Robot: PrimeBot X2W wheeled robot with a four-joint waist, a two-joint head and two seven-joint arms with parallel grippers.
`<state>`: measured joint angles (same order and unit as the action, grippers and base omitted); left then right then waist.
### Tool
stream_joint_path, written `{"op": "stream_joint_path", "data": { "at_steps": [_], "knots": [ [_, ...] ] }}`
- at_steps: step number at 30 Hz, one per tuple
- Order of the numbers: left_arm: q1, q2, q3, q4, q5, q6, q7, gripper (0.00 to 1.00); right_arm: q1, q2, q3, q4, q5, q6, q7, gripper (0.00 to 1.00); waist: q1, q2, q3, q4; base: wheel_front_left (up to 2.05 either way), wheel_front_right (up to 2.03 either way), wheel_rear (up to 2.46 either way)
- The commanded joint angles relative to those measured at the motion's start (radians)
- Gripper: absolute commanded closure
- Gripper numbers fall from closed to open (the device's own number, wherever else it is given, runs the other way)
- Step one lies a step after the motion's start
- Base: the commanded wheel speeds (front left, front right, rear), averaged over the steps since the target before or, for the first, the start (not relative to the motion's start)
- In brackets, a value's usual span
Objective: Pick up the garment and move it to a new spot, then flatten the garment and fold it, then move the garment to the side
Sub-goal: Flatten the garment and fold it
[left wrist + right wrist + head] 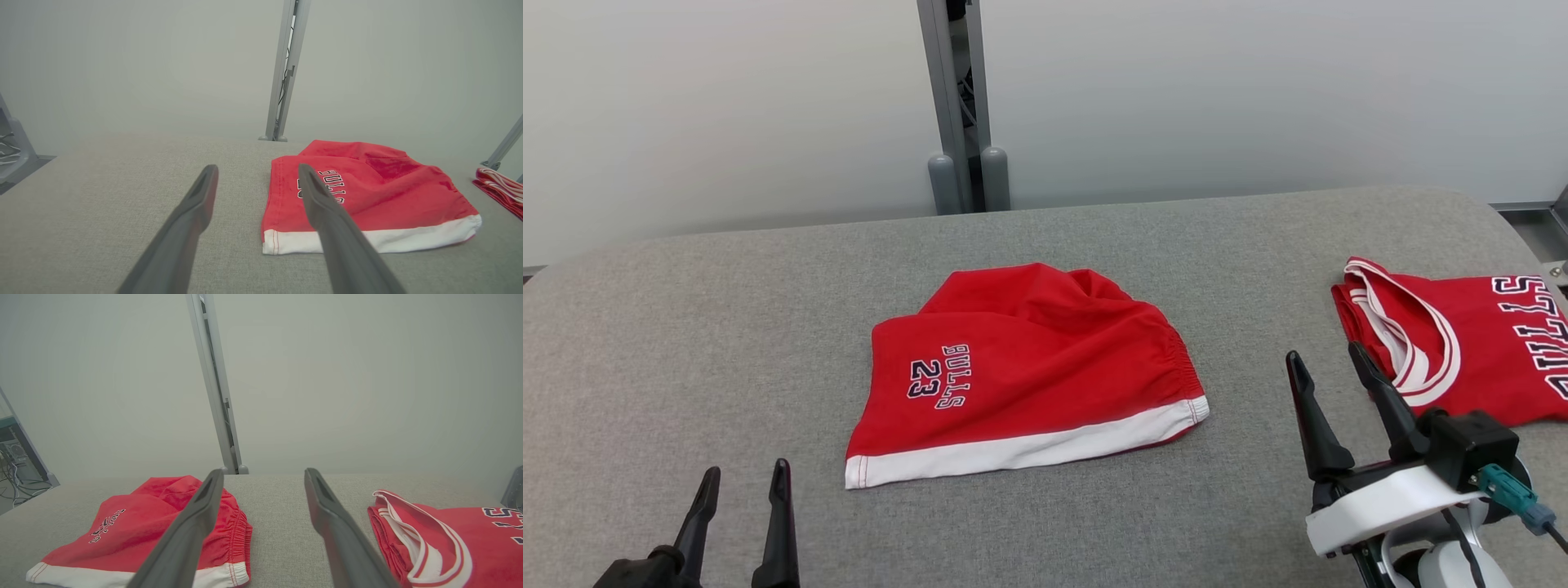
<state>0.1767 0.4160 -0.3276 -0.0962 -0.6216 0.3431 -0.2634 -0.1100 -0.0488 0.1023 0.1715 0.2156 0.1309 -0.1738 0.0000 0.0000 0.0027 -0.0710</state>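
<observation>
1. The left gripper (747, 468) is found nearest, at the lower left. Its jaws are spread wide and nothing is held. It is kept clear of the cloth, presumably ready for an approach.
2. The right gripper (1325, 352) is likewise open and empty. It is set between the two garments. Contact with the jersey's edge cannot be judged.
3. The red shorts (1029, 367) are laid at the centre of the grey padded table (686, 327), white hem toward the robot. They are judged to be the garment in hand. The far edge is rumpled, and lower layers are hidden.
4. The red jersey (1478, 343) is laid folded at the right, judged already set aside. It is cut off by the picture edge, so its lettering is only partly read.
5. A grey post (947, 98) is seen farthest.
</observation>
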Motion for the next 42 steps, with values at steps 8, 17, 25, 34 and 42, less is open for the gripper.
{"op": "stream_joint_path", "data": {
  "at_steps": [8, 17, 25, 34, 42],
  "knots": [
    [0.015, -0.005, 0.014, 0.01, 0.006, -0.013, -0.002, 0.0, 0.0, -0.004, 0.004, 0.015, -0.001, 0.0, -0.003, 0.0, 0.0, 0.0, -0.005, 0.003, 0.0, 0.0, 0.0],
    [0.013, -0.009, 0.012, 0.01, 0.014, -0.019, -0.002, 0.0, -0.011, -0.004, 0.021, 0.045, -0.052, 0.0, 0.025, 0.0, 0.0, 0.0, -0.003, 0.007, 0.0, 0.0, 0.0],
    [-0.021, -0.02, -0.021, 0.015, 0.026, -0.033, 0.003, 0.0, -0.081, -0.041, 0.07, 0.205, -0.162, 0.0, 0.087, 0.0, 0.0, 0.0, 0.024, 0.038, 0.0, 0.0, 0.0],
    [-0.061, -0.03, -0.04, 0.031, 0.034, -0.042, 0.006, 0.0, -0.214, -0.081, 0.157, 0.428, -0.121, 0.0, 0.089, 0.0, 0.0, 0.0, 0.075, 0.085, 0.0, 0.0, 0.0],
    [-0.084, -0.036, -0.045, 0.045, 0.037, -0.045, 0.006, 0.0, -0.299, -0.102, 0.243, 0.566, -0.064, 0.0, 0.066, 0.0, 0.0, 0.0, 0.098, 0.119, 0.0, 0.0, 0.0]
  ]
}}
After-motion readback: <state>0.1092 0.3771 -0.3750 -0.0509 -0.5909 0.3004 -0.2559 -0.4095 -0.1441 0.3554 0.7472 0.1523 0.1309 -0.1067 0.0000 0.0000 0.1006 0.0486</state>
